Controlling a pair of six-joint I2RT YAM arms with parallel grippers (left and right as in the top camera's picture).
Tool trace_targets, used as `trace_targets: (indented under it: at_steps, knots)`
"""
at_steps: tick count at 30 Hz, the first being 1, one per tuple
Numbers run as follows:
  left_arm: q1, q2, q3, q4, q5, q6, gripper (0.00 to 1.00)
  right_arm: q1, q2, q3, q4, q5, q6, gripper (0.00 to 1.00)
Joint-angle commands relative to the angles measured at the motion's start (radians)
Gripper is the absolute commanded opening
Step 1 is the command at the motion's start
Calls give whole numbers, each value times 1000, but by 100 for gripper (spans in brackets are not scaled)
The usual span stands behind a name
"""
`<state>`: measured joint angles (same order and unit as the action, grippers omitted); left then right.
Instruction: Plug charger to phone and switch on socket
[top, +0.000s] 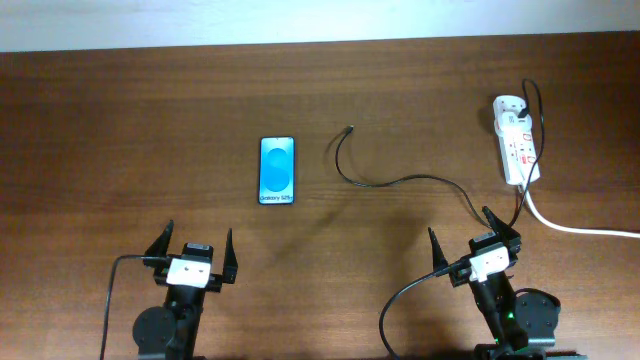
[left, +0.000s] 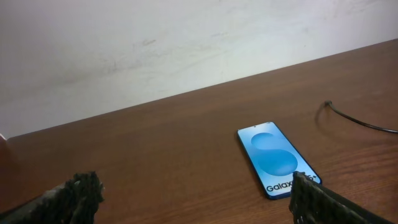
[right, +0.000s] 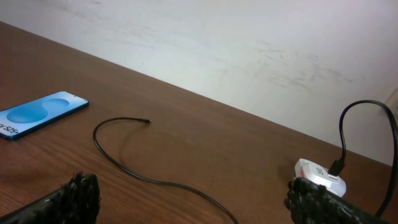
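Observation:
The phone (top: 277, 170) lies flat on the brown table, blue screen up; it also shows in the left wrist view (left: 277, 158) and the right wrist view (right: 38, 114). The charger cable (top: 385, 182) runs from its free tip (top: 349, 129), right of the phone, in a curve to the socket (top: 516, 140), a white power strip at the right. The cable also shows in the right wrist view (right: 134, 172). My left gripper (top: 193, 255) is open and empty below the phone. My right gripper (top: 478, 240) is open and empty below the socket.
A thick white cord (top: 580, 229) leaves the socket toward the right edge. The table's far edge meets a white wall (left: 155, 43). Black arm cables (top: 110, 300) trail beside both arm bases at the front.

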<state>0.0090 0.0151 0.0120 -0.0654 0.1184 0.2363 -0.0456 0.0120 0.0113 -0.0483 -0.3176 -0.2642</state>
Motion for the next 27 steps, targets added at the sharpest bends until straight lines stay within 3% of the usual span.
trace_targets:
  at_steps: [1,7,13,27]
  knots:
    - [7,3,-3,-7,-11,4,99,6,3,-6,-5,5,10,98]
    - [7,3,-3,-7,-13,5,99,6,3,-6,-5,5,10,98]
    - [7,3,-3,-16,-130,4,99,6,3,-6,0,42,10,98]
    - [7,3,63,-46,-90,-19,99,6,3,27,77,42,37,98]
